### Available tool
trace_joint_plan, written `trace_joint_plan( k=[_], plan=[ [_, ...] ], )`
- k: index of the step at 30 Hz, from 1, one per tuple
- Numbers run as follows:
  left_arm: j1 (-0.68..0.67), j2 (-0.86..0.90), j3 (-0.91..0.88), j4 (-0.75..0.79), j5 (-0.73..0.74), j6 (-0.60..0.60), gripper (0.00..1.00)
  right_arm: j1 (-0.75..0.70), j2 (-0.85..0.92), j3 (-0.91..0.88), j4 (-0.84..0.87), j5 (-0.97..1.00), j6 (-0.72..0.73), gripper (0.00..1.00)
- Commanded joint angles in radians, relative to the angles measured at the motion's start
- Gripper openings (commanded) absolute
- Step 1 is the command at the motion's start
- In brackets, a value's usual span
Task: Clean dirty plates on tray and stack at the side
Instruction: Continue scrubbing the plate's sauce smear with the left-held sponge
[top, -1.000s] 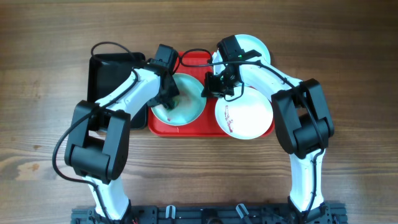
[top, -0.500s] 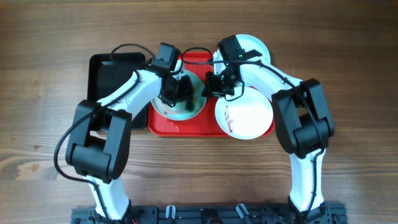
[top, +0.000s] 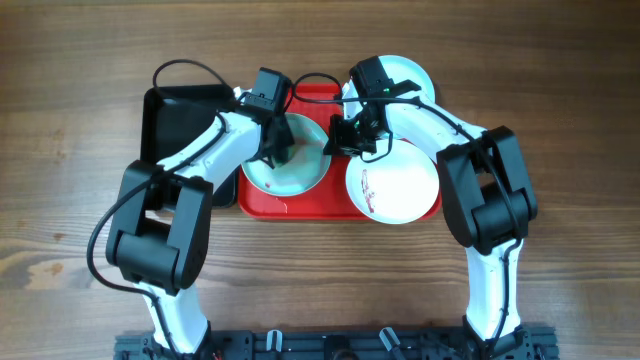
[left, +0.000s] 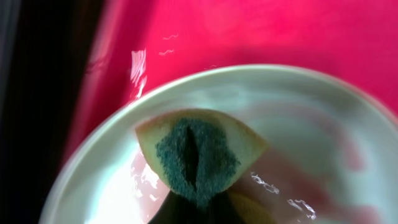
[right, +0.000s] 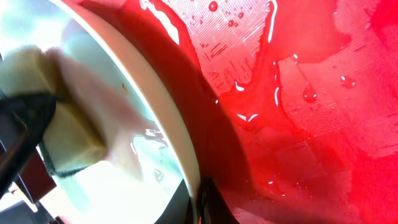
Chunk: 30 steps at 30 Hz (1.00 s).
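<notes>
Red plastic of the tray on the wooden worktop carries the aqua plate, where the left pincer clenches a folded yellow-and-green sponge against its wet surface and the right pincer grips its rim, beside the smeared white plate.

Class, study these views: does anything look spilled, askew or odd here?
Water is spilled on the red tray, in beads and puddles beside the aqua plate. The white plate overhangs the tray's front rim.
</notes>
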Motion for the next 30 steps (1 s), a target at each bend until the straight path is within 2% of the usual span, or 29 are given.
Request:
trace_joint_plan(
  k=[1, 4, 7, 9, 11, 16, 18, 24, 26, 30],
  plan=[
    [-0.005, 0.020, -0.008, -0.137, -0.038, -0.068, 0.04, 0.000, 0.034, -0.004, 0.002, 0.006, 0.002, 0.05],
    [-0.005, 0.020, -0.008, -0.211, 0.097, -0.044, 0.04, 0.000, 0.034, -0.004, 0.001, 0.006, 0.002, 0.05],
    [-0.005, 0.020, -0.008, -0.212, 0.365, 0.143, 0.04, 0.000, 0.034, -0.004, 0.001, 0.006, 0.002, 0.05],
    [-0.005, 0.020, -0.008, -0.193, 0.460, 0.208, 0.04, 0.000, 0.034, -0.004, 0.001, 0.006, 0.002, 0.05],
    [-0.005, 0.020, -0.008, -0.150, 0.510, 0.243, 0.04, 0.000, 0.034, -0.004, 0.001, 0.006, 0.002, 0.05],
    [-0.003, 0.020, -0.008, -0.016, 0.509, 0.248, 0.04, 0.000, 0.034, -0.004, 0.001, 0.006, 0.002, 0.05],
    [-0.003, 0.021, -0.008, 0.038, 0.471, 0.242, 0.04, 0.000, 0.034, -0.004, 0.000, 0.006, 0.002, 0.05],
    [-0.003, 0.024, -0.008, 0.136, 0.108, 0.090, 0.04, 0.000, 0.034, -0.004, 0.000, 0.006, 0.002, 0.05],
    [-0.003, 0.024, -0.008, 0.117, 0.002, 0.051, 0.04, 0.000, 0.034, -0.004, 0.000, 0.006, 0.001, 0.05],
    [-0.003, 0.025, -0.008, 0.003, -0.114, -0.057, 0.04, 0.000, 0.034, -0.004, 0.001, 0.006, 0.000, 0.05]
  ],
)
